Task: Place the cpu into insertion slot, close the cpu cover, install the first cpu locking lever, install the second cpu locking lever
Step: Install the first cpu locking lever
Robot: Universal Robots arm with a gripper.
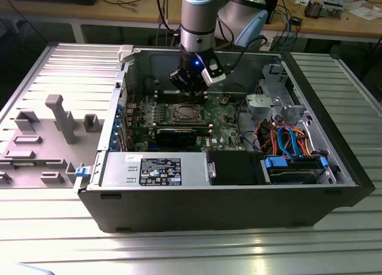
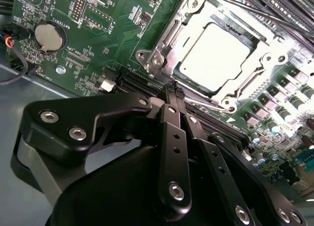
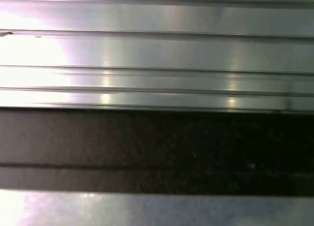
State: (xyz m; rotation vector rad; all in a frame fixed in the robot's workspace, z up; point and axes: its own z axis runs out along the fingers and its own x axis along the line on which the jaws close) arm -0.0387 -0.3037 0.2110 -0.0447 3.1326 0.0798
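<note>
Inside our open black computer case [image 1: 239, 203], the silvery square cpu [image 2: 213, 57] already sits under its closed silver frame cover [image 2: 162, 52], while our black gripper [image 2: 174, 94], fingers pressed together and empty, hovers beside it.

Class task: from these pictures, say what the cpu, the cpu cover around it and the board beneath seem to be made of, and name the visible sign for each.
The cpu: pale, matte metal top, likely plated; it reflects light evenly.
The cpu cover: bright stamped sheet metal, probably steel; shiny glints and sharp bent edges.
The circuit board: green lacquered laminate, probably fibreglass; fine traces and soldered parts show on it.
</note>
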